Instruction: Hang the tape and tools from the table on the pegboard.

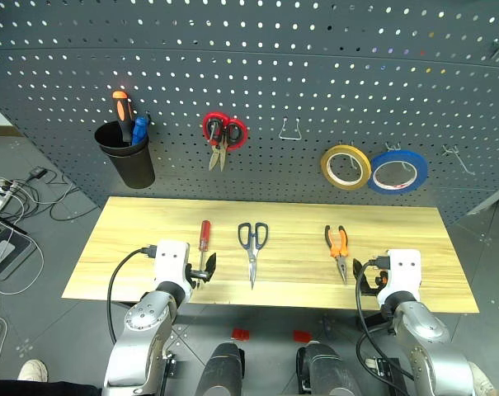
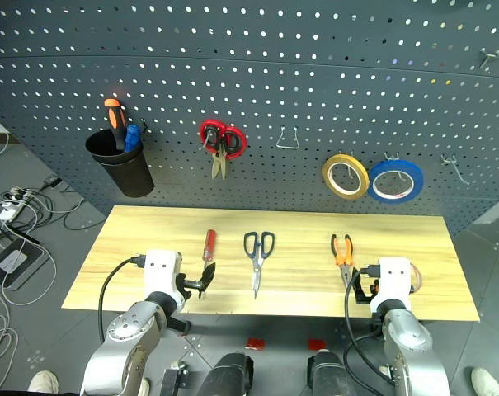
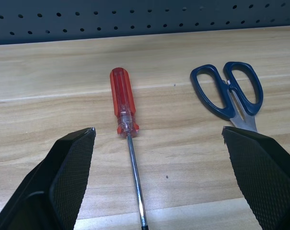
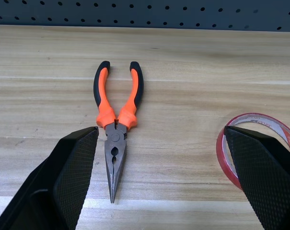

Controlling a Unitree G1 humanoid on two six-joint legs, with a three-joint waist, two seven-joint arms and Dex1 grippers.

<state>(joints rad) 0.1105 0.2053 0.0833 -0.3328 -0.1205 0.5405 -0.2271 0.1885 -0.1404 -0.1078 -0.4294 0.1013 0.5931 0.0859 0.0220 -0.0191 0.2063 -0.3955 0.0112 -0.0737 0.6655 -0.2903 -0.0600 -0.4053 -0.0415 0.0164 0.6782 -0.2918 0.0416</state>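
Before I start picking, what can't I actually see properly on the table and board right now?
- Red tape: partly hidden behind the right gripper's finger, right wrist view.
- Screwdriver: tip cut off by the left wrist view's edge.
- Cup: hides the lower parts of the orange and blue screwdrivers.

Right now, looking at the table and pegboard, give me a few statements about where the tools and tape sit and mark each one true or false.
1. The slim red-handled screwdriver lies on the light wooden table. True.
2. The dark-blue-handled scissors hang on the dark grey pegboard. False: they lie on the table; the red-handled scissors hang there.
3. The right gripper holds the orange-and-black-handled pliers. False: its jaws are open, the pliers lie between them on the table.
4. The thin red tape roll lies on the table. True.
5. The left gripper is shut. False: open.
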